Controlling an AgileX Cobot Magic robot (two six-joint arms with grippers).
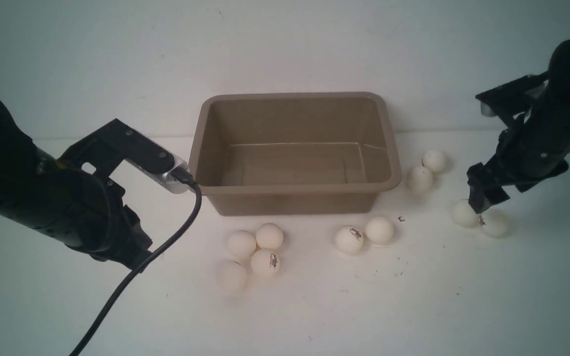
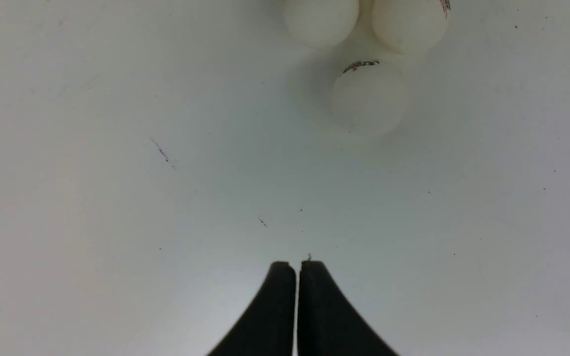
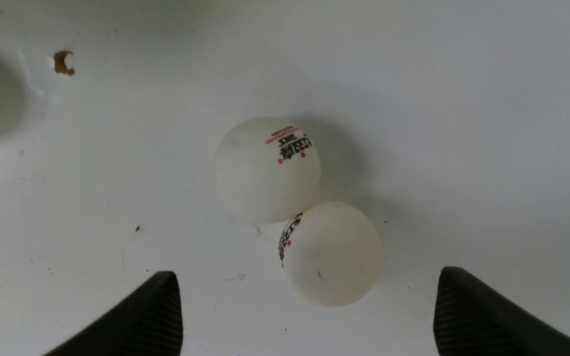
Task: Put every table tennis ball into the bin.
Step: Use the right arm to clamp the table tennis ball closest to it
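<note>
As the table bears everything, the bin is set at far centre. The left gripper is seen closed at near left; the right gripper is spread wide above two touching balls at right. Eight more are scattered on the table, near and right of the bin.

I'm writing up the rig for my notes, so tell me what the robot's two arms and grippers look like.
The left arm and right arm are bulky and matte black. A black bracket on the left wrist carries a silver camera with a black cable plugged in. The left gripper has curved, tapering black fingers; the right gripper has fingers with ribbed inner faces.
</note>
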